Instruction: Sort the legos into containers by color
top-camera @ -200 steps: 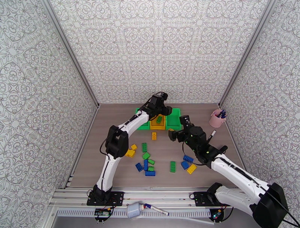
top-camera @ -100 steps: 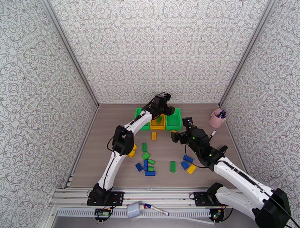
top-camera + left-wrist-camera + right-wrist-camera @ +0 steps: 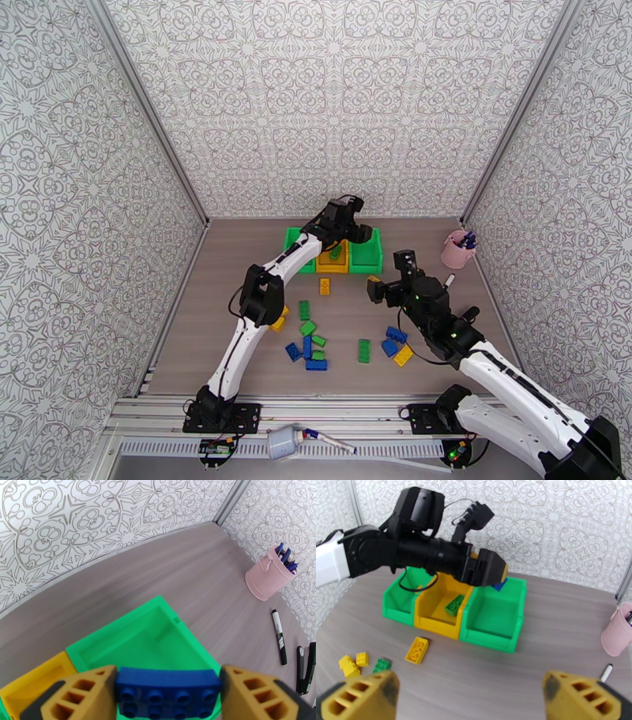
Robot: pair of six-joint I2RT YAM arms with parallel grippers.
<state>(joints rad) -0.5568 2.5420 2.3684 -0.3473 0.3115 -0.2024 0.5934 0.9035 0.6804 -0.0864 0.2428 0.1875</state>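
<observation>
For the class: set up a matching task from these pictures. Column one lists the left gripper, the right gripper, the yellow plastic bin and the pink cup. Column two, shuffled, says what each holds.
Column one
1. left gripper
2. right gripper
3. yellow rectangular plastic bin
4. pink cup

Column two
a. blue pens
b. one green studded plastic brick
c. nothing, fingers wide open
d. one blue studded plastic brick

Pairs: 1-d, 2-c, 3-b, 4-a
</observation>
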